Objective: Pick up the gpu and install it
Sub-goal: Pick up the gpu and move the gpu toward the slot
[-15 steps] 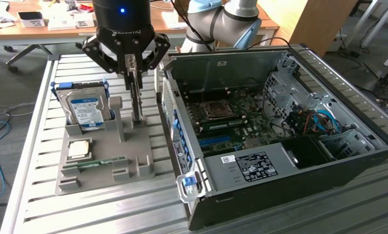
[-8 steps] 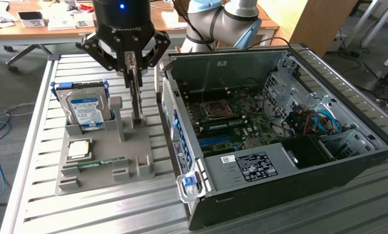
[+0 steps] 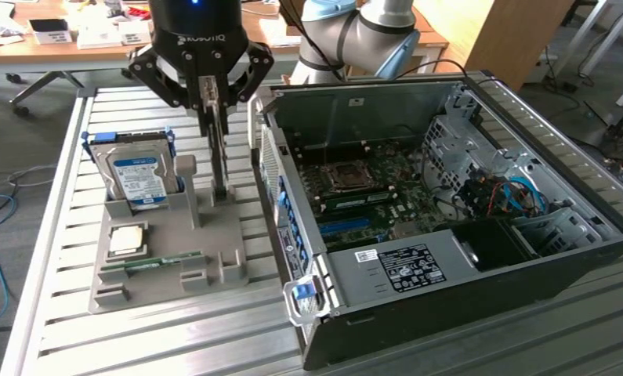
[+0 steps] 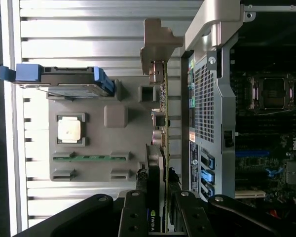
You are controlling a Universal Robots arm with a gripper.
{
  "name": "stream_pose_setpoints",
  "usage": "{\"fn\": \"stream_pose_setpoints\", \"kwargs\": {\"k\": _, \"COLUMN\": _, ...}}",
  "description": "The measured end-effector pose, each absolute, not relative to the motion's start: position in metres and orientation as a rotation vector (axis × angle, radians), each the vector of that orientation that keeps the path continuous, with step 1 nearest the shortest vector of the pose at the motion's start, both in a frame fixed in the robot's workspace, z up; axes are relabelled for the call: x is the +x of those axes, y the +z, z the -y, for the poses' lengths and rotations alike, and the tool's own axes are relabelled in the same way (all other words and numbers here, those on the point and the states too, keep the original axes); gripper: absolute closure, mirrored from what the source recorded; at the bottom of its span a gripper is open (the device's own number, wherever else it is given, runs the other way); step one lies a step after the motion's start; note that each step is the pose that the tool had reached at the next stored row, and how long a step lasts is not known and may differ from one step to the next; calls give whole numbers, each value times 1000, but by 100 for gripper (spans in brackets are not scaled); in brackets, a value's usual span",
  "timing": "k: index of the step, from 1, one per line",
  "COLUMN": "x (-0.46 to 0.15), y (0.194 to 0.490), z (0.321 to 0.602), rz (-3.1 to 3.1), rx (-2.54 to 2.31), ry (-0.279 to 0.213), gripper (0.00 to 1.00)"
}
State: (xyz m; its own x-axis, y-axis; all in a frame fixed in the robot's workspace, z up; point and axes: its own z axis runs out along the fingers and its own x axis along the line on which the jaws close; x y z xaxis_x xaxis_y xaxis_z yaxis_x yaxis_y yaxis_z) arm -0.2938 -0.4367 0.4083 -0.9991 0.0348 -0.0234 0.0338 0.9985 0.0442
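The gripper (image 3: 218, 117) hangs over the gray tray (image 3: 175, 235) and its two jaws are squeezed tight on the gpu (image 3: 220, 160). The gpu stands up straight on its thin edge, at the side of the gray tray that is nearest the computer case (image 3: 416, 313). Its low end is down at the tray, but I cannot tell if it is touching the tray or just off it. From the wrist view, the gripper (image 4: 158, 180) pinches the gpu (image 4: 161, 113) from both sides, and the shiny metal end of the card points away from the fingers. On the gray tray, a hard drive (image 3: 139, 168) with a blue and white label stands on its side. A square chip (image 3: 126, 239) lies flat on the tray too, and a thin green stick (image 3: 154, 262) lies just beside it. The computer case sits open right next to the tray.
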Motion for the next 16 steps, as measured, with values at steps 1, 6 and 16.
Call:
{"fn": "stream_pose_setpoints", "kwargs": {"k": 1, "x": -294, "y": 409, "z": 437, "rz": -3116, "rx": 54, "ry": 68, "gripper": 73}}
{"fn": "stream_pose_setpoints", "kwargs": {"k": 6, "x": -294, "y": 409, "z": 437, "rz": -3116, "rx": 53, "ry": 68, "gripper": 73}}
{"fn": "stream_pose_setpoints", "kwargs": {"k": 16, "x": -294, "y": 420, "z": 437, "rz": -3116, "rx": 54, "ry": 68, "gripper": 73}}
